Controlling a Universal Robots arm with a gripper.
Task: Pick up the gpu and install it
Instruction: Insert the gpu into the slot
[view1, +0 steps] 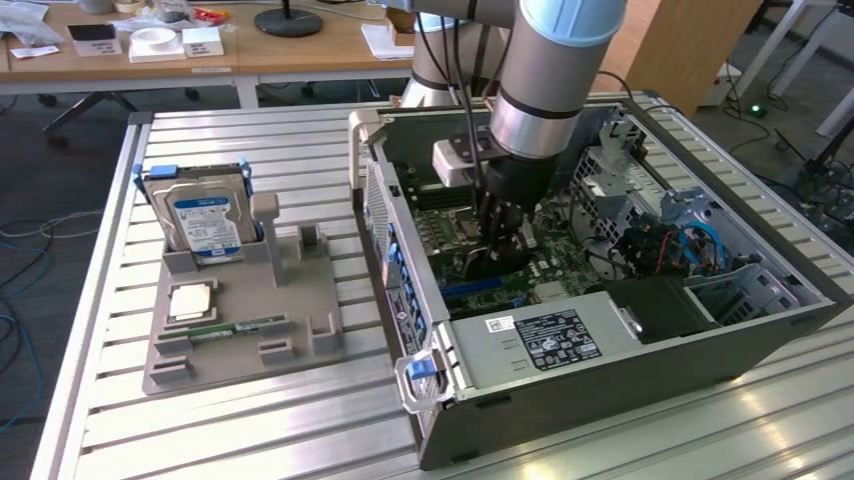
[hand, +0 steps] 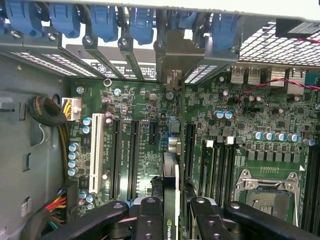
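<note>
Wooden desks (view1: 307, 55) strewn with papers stand at the back of the room, and in front of them a slatted metal tabletop (view1: 267, 420) carries the work. An open computer case (view1: 747, 340) lies on its side on the tabletop, towards the exterior view's right, with its inside facing up. The robot arm (view1: 547, 90) comes down from above into the case. A grey power supply (view1: 554, 335) with a black label sits in the near corner of the case.

Beside the case, towards the exterior view's left, a grey holder (view1: 314, 300) rests on the tabletop. A hard drive (view1: 203, 222) with a blue-white label stands upright in its far end, a square processor chip (view1: 191, 300) lies flat nearer the front, and a narrow green RAM stick (view1: 240, 328) lies just beside that.

The green motherboard (hand: 145, 95) covers the floor of the case; the wrist view shows its long black card slots, a white slot (hand: 96, 150), and the empty processor socket (hand: 267, 192). A row of blue latches (hand: 105, 20) runs along the case's rear slot openings.

The gripper (hand: 172, 210) hangs low inside the case, just above the motherboard. Its black fingers (hand: 150, 220) are pressed in from both sides on the gpu (hand: 171, 172), pinching it. The gpu is held on edge, seen edge-on from the wrist, standing over the motherboard between the black card slots and the memory slots, with its far end reaching towards the rear slot openings. Whether its lower edge is seated in a slot cannot be told.
</note>
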